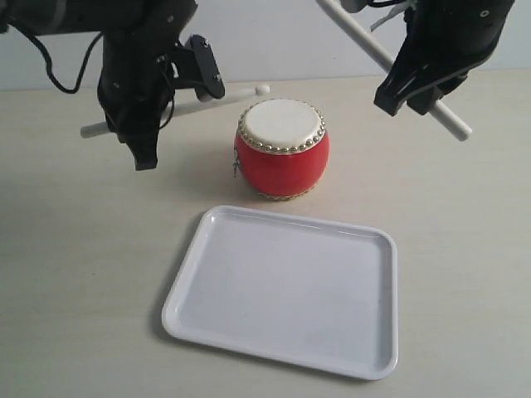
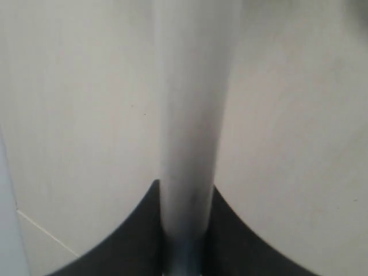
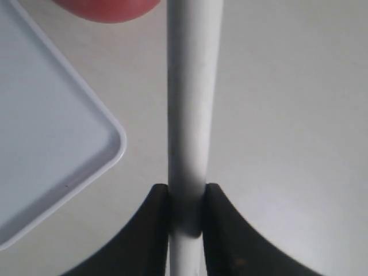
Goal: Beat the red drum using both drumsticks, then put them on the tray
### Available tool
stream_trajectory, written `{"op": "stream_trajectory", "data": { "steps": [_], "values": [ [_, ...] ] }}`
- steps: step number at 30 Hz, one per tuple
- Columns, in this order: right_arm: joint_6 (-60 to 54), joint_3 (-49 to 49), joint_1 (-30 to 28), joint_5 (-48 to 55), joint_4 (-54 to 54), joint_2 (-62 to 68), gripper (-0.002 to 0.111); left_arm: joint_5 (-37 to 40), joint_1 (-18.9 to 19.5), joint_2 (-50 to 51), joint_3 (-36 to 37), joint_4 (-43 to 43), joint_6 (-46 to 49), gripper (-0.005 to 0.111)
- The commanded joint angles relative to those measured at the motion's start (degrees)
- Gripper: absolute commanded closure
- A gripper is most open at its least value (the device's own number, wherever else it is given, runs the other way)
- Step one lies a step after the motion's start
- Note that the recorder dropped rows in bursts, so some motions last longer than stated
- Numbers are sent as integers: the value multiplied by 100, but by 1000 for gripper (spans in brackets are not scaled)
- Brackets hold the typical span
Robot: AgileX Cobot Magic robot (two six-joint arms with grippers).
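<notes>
Left gripper is pinched narrow on the left drumstick, pads either side of the shaft, nothing else held. Right gripper likewise, clamped on the right drumstick. Both sticks look light, stiff and smooth in round section, so I'd expect them to roll or pivot in a two-pad pinch on impact, not bend. Hold point suits beating: each is taken toward the butt, short stub behind the fingers, long working length ahead. Left stick's long axis runs near level, its rounded tip out ahead of the fingers, ending by the far rim of the red drum. It's not on the drum skin; can't tell if it touches the rim. Right stick is tilted steeply: blunt butt low and outboard of the fingers, shaft climbing toward the drum side and out of frame, tip not visible. Drum stands upright on the table, between the two sets of fingers and below both. It's probably light with a glossy shell, so it may skid on an off-centre hit. Tray lies flat beyond the drum from both grippers, well apart from the fingers, no stick on it yet. Its rim is low and sticks will roll, so lay them along its long side.
</notes>
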Motion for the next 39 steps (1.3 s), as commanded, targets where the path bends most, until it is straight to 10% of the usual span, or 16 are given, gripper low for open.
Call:
{"op": "stream_trajectory", "data": {
  "steps": [1,13,39],
  "values": [
    [-158,16,-4,-24,346,515,108,94,-13,-511,-40,-210,-98,107],
    [489,314,-4,-24,-581,2045,108,94,-13,-1192,-19,-537,-267,107],
    [480,301,-4,-24,-765,-516,108,94,-13,638,-241,106,-261,107]
  ]
}}
